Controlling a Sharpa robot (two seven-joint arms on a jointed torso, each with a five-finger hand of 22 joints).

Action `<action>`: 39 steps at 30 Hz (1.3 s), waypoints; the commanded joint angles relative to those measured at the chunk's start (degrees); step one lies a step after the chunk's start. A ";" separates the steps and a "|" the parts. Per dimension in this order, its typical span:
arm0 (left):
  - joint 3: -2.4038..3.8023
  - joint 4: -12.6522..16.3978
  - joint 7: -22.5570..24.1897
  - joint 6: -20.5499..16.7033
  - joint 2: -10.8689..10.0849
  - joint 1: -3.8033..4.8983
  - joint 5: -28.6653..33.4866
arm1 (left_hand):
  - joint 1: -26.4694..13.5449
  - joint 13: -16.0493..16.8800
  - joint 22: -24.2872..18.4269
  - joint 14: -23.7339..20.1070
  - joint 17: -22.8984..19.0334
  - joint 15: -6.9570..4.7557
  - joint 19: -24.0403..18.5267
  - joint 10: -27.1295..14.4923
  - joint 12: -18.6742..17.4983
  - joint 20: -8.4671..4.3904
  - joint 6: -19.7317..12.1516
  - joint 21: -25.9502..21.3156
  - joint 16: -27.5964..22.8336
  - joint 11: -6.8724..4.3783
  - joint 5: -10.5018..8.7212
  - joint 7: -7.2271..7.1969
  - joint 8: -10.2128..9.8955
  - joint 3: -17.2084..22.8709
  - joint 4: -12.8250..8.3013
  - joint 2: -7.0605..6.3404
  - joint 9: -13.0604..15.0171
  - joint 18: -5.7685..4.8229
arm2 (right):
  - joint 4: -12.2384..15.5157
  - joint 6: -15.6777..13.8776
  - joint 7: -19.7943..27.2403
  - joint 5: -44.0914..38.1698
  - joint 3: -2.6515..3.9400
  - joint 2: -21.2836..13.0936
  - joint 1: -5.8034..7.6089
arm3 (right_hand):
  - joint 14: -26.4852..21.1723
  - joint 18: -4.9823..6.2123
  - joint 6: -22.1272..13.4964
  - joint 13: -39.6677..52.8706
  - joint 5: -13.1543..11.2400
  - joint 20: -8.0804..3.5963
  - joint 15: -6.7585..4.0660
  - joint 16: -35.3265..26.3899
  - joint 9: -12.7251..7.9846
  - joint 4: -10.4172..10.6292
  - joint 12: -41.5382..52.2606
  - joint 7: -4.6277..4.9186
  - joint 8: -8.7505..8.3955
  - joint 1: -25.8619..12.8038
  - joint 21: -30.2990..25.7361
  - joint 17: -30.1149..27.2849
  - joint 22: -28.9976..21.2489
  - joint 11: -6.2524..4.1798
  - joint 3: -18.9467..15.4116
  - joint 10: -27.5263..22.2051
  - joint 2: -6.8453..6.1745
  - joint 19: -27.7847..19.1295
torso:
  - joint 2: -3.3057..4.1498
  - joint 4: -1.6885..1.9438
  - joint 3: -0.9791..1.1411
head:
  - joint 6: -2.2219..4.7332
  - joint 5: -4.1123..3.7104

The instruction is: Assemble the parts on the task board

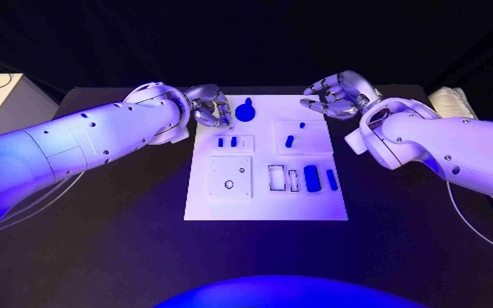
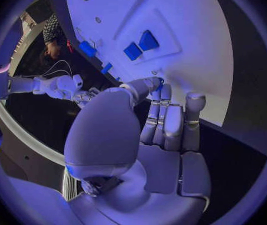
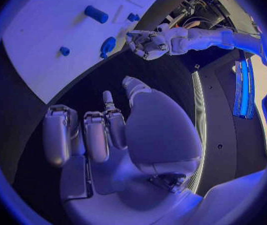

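Note:
The white task board [image 1: 267, 204] lies in the middle of the black table. A blue teardrop-shaped part [image 1: 246, 111] rests near its far edge. Two small blue parts [image 1: 227, 142] stand in a raised square, and a short blue peg [image 1: 290, 140] lies in another. Two longer blue parts [image 1: 311, 178] sit near the right edge. My left hand [image 1: 211, 106] hovers at the board's far left corner, close beside the teardrop part [image 2: 160, 82], fingers bent and most likely holding something. My right hand [image 1: 334, 98] hovers off the far right corner, fingers loosely bent and empty [image 3: 121, 135].
A pale folded cloth [image 1: 452, 101] lies at the table's far right edge. A light box [image 1: 16, 101] stands beyond the table's left side. Bare black table surrounds the board on the near side.

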 commanded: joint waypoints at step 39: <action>-0.56 0.01 -0.78 4.18 0.95 -0.09 0.42 | -0.26 0.09 0.18 0.45 -0.05 -0.20 0.57 0.48 -0.50 0.09 0.56 0.47 0.21 -0.10 0.35 0.00 -0.27 -0.12 -0.16 0.17 0.17 -0.64 | 0.15 -0.02 0.66 -0.10 0.01 -0.06 -0.05 | 3.83 0.27 0.18 8.65 0.38 -0.42 -0.35 -0.32 -0.09 -0.11 -0.04 -0.37 0.29 -0.35 -0.15 6.37 8.70 -0.26 0.41 -0.08 0.14 1.63 | 0.04 -0.05 0.00 | -0.19 -0.19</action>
